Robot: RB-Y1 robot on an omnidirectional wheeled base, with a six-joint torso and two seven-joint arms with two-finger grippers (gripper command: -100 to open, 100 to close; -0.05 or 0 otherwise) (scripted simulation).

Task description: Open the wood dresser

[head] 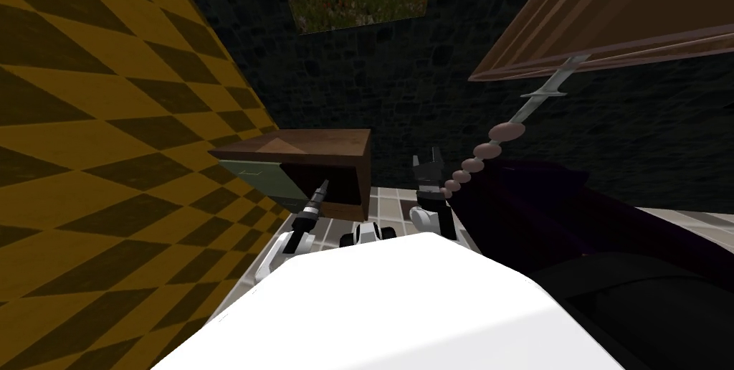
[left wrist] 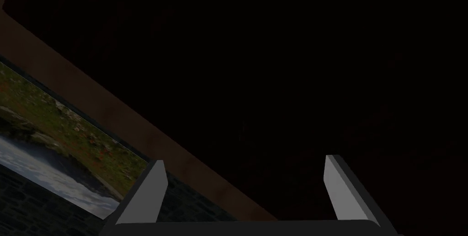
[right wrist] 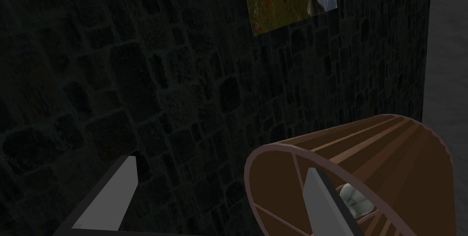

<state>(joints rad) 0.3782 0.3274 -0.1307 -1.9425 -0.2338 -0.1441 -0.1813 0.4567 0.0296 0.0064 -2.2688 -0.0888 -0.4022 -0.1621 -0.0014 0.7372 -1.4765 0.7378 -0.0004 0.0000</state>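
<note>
Against the checkered yellow wall (head: pixel 107 136) on the left stands the brown wood dresser (head: pixel 315 142), with a green drawer front (head: pixel 254 172) beside its dark opening. The left tool (head: pixel 322 186), released and holding nothing, reaches into that opening. The right tool (head: pixel 426 158), also spread and empty, points up near a brown lampshade (head: pixel 609 7).

The left forearm (head: pixel 281 251) and right forearm (head: pixel 423 219) are white with dark joints. The left gripper (left wrist: pixel 242 192) and right gripper (right wrist: pixel 215 201) each have two thin, light grey, blade-like fingers on a dark box.
</note>
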